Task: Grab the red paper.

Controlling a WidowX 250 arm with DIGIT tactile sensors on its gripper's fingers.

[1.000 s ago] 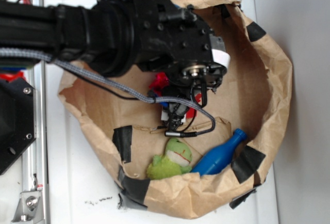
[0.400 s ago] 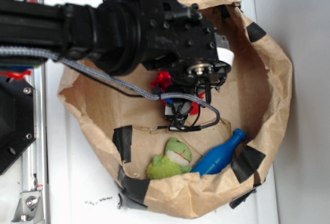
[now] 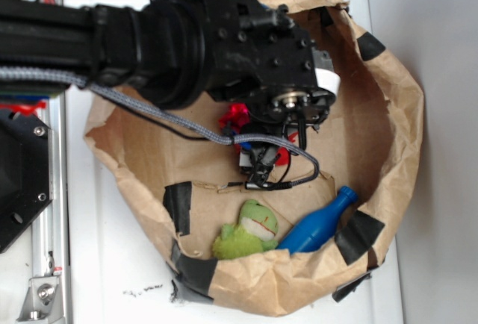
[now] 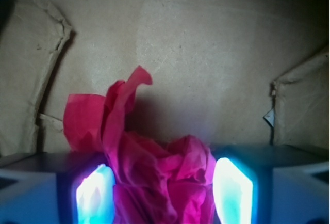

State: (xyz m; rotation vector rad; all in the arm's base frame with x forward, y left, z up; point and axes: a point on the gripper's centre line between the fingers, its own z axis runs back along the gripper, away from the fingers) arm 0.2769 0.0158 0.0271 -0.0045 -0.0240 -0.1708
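The fingers (image 4: pixel 95 198) are seen either side of the red paper (image 4: pixel 160 180), which sits between them on the floor of the brown paper bag (image 4: pixel 206 43); whether they press it cannot be told. The gripper (image 4: pixel 164 197) is lowered over the wad, presumably to straddle it. The green plush frog (image 3: pixel 246 231) and blue bottle (image 3: pixel 321 223) lie touching.

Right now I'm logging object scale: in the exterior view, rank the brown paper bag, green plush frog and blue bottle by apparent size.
1. brown paper bag, by far the largest.
2. and 3. blue bottle and green plush frog: too alike to rank.
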